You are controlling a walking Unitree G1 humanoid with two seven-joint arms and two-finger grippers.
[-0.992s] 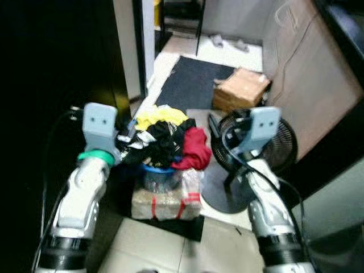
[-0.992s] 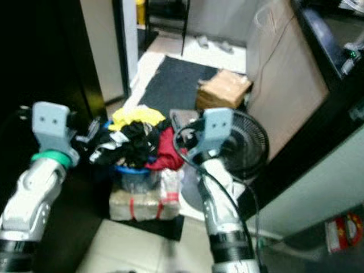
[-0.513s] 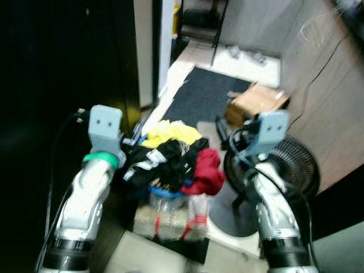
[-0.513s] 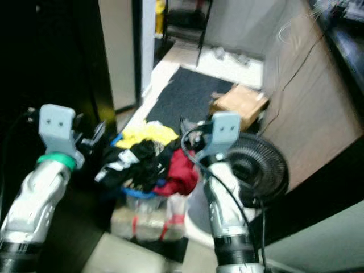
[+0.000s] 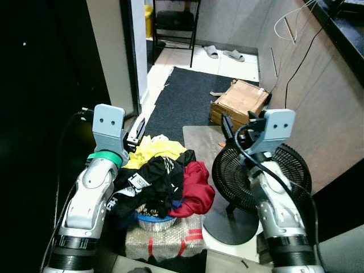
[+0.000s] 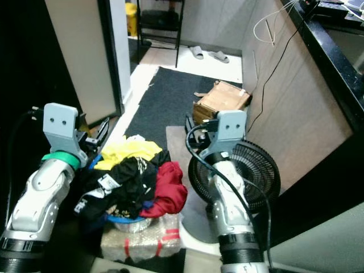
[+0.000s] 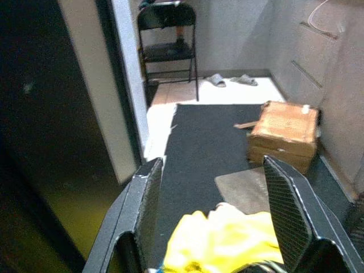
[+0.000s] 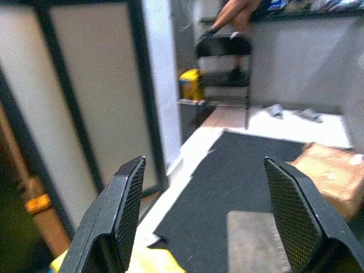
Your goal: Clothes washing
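Floor: blue basin (image 5: 149, 216) heaped w/ clothes (image 5: 162, 176).

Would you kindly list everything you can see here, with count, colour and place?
Clothes pile: one heap, yellow, black and red, in a blue basin between the arms.
Blue basin: one, under the clothes, on a wrapped bundle.
Wrapped bundle: one, clear wrap with red tape, on the floor.
Fan: one, black, right of the clothes.
Cardboard box: one, brown, beyond the fan by the wall.
Mat: one, dark grey, on the floor ahead.
Slippers: two, grey, past the mat.
Chair: one, black, far end.
Left gripper: open, above the yellow garment.
Right gripper: open, raised above the floor.
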